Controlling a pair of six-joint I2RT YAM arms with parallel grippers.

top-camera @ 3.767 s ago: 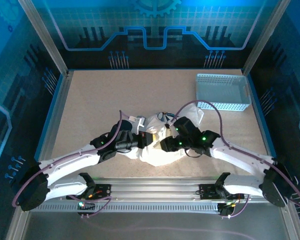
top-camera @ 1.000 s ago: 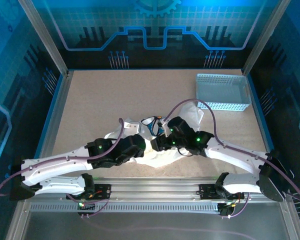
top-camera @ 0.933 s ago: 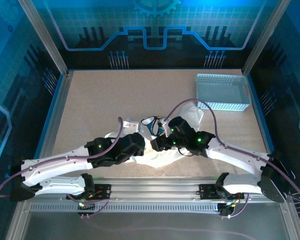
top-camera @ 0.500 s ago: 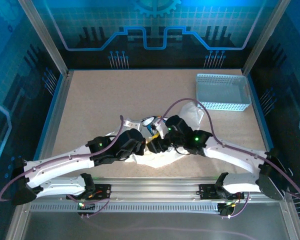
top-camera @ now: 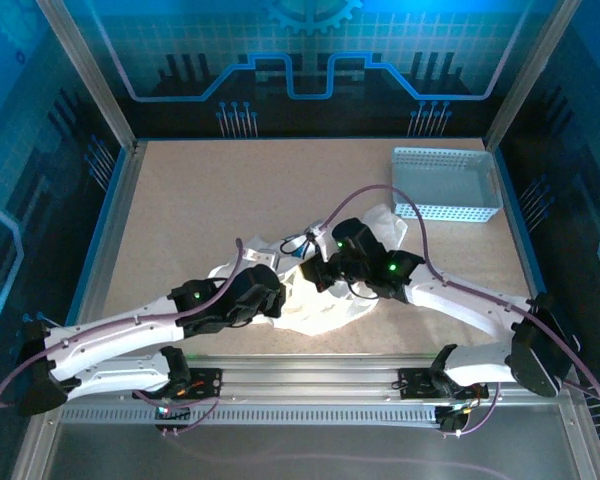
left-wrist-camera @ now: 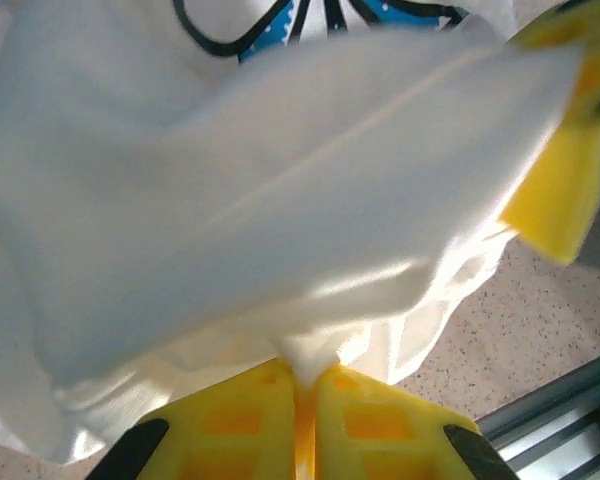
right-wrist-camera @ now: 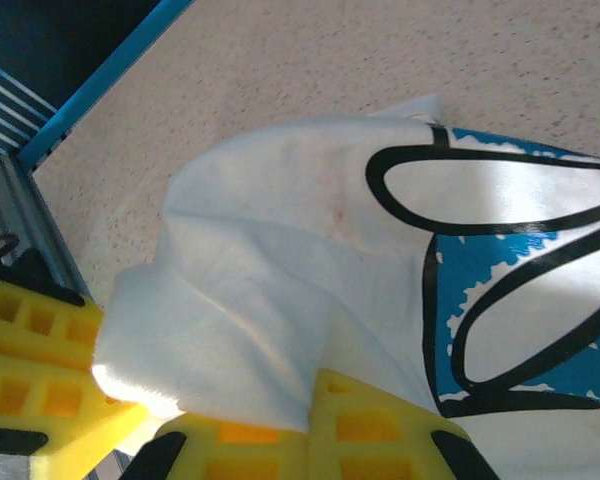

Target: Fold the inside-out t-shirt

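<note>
Spreading seems the step: left gripper [left-wrist-camera: 305,388] pinches the crumpled inside-out t-shirt [top-camera: 318,308]; right gripper [right-wrist-camera: 310,402], at its two o'clock, clamps a fold. Next, probably draw them apart to flatten it.

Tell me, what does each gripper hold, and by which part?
Both pinch the t-shirt: the left gripper a bunched fold, the right gripper an edge beside the logo.
</note>
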